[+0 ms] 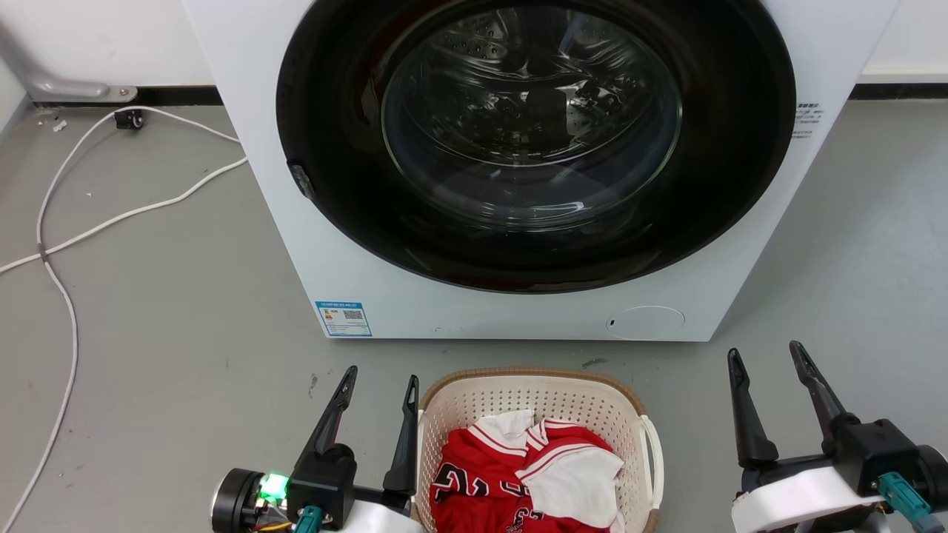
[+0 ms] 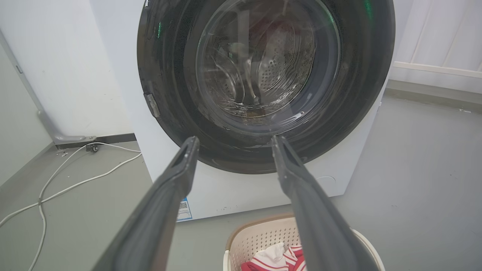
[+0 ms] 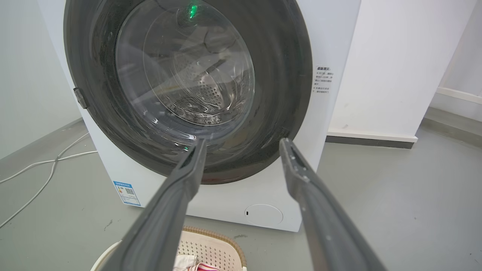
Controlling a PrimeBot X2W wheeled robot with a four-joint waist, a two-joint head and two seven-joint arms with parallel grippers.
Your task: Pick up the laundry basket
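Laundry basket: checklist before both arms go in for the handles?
1. Left gripper open: ok.
2. Right gripper open: ok.
3. Laundry basket upright on the floor between them: ok.
4. Right gripper at the right handle: not ok, bare floor lies between.
5. Clothes inside the rim: ok.
6. Basket's near edge: cannot tell, cut off at the bottom of the head view.

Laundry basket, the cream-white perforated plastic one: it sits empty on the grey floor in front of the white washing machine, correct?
Not empty: the head view shows red and white garments inside the cream-white perforated plastic laundry basket. It does sit on the grey floor before the white washing machine.
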